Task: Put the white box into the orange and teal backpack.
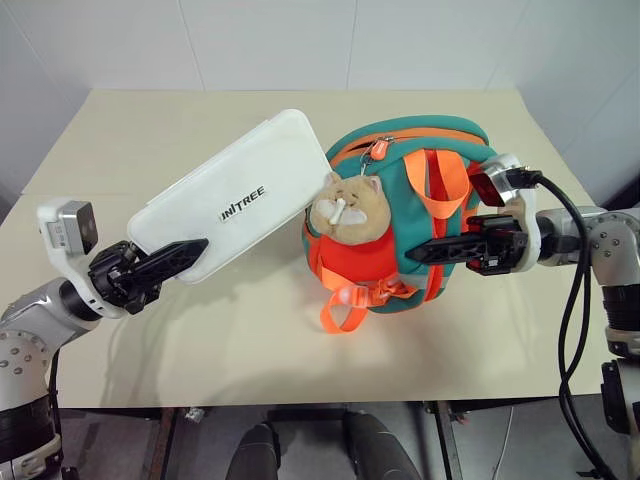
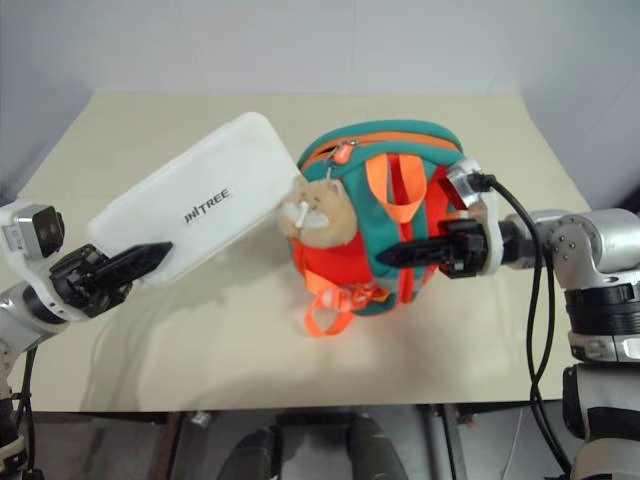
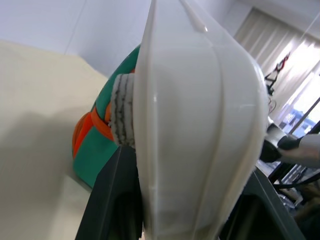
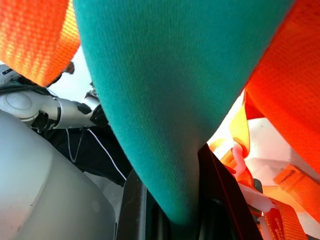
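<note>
Left hand (image 1: pixel 172 258) clenched on the lower end of the white box (image 1: pixel 232 195), one black finger lying across its top face, the other under it. Box raised off the counter (image 1: pixel 130 140), tilted, running up and away from that hand toward the right hand's side, dark lettering facing up. Far corner of the box touching or just beside the tan plush toy (image 1: pixel 347 210) hanging on the front of the orange and teal backpack (image 1: pixel 400 215); cannot tell which from the head views.

Right hand (image 1: pixel 440 248) pinched shut on a fold of the backpack's teal fabric, fingers pointing across toward the left hand. Backpack held upright between the two hands, rounded body just ahead of the right hand's fingertips, orange webbing loops (image 1: pixel 345 305) dangling below. Orange zipper line running across the top of the backpack, with an orange pull (image 1: pixel 379 150) hanging near the plush toy. Pale wall (image 1: pixel 300 40) beyond the counter's far edge
</note>
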